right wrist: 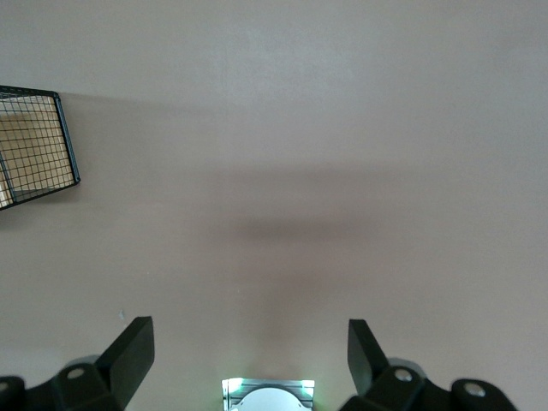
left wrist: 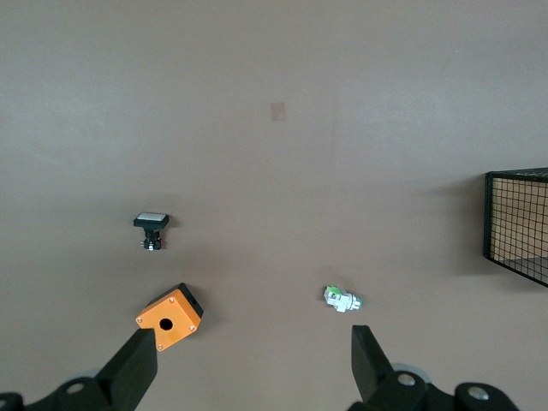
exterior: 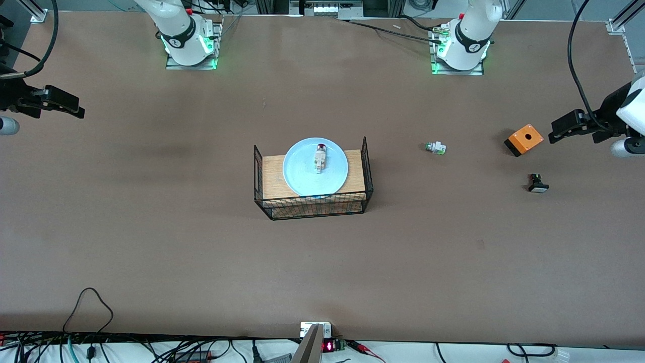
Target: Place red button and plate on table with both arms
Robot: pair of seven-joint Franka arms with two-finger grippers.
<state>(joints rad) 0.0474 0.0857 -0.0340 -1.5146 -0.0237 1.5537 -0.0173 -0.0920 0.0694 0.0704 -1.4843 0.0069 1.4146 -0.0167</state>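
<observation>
So the right gripper (exterior: 75, 108) hangs over bare table (exterior: 151, 242) at its own end, jaws wide apart, holding nothing. Mid-table, the wire basket (exterior: 313, 206) holds a wooden board (exterior: 272, 176) carrying the plate (exterior: 302, 176), and the red button (exterior: 320, 157) lies on that, so nothing's been lifted out yet. The left gripper (exterior: 557, 129) waits gaping and empty beside the orange box (exterior: 524, 139).
</observation>
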